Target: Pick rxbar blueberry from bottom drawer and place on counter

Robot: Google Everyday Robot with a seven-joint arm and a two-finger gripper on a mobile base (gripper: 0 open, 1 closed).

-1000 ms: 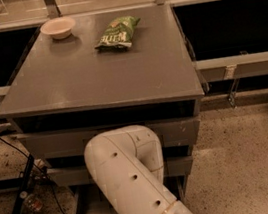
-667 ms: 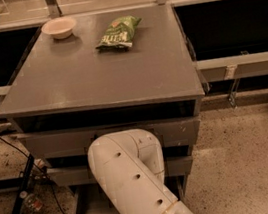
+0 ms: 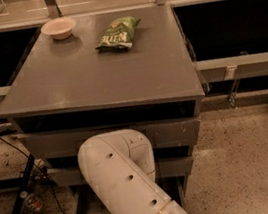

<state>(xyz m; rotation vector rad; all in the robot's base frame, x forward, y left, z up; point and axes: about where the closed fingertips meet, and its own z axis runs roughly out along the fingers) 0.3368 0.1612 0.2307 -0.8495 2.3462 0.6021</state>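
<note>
My arm point(image 3: 125, 181) is bent low against the drawers point(image 3: 178, 131), gripper out of view so state unknown; counter point(image 3: 94, 80) holds chip bag point(image 3: 118, 33) and bowl point(image 3: 58, 28).

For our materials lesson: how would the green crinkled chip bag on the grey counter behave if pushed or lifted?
The green crinkled chip bag looks puffed, so it is probably light and squashy, apt to crumple. Lying flat on the grey counter, it should slide, not roll. The gripper is out of view, beyond the white arm.
</note>
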